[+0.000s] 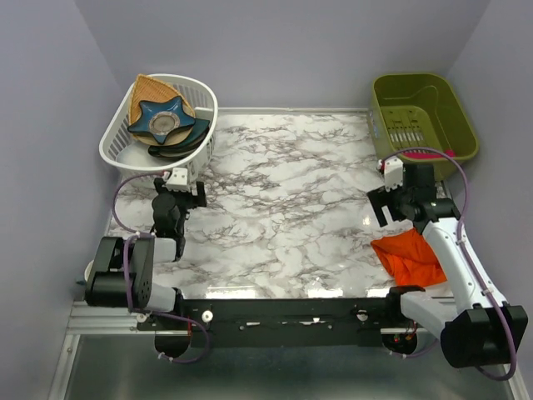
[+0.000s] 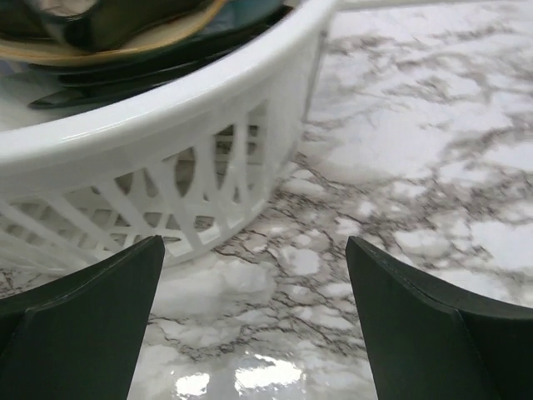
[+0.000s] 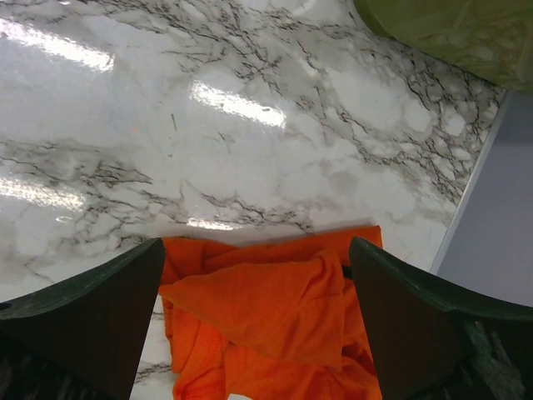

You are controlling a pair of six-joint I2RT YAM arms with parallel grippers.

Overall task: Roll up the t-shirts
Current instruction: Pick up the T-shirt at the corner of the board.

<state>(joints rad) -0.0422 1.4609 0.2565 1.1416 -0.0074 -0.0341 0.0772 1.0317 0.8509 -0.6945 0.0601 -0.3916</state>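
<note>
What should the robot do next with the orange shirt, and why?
Probably lower the right gripper and pinch an edge of the orange t-shirt to spread it flat: it lies crumpled and untouched, and those open jaws hang right by it.

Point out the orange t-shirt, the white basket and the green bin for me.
orange t-shirt (image 3: 266,321), right wrist view, on the crumpled middle fold.
white basket (image 2: 166,104), left wrist view, on its rim.
green bin (image 1: 463,125), top view, on its right wall.
</note>
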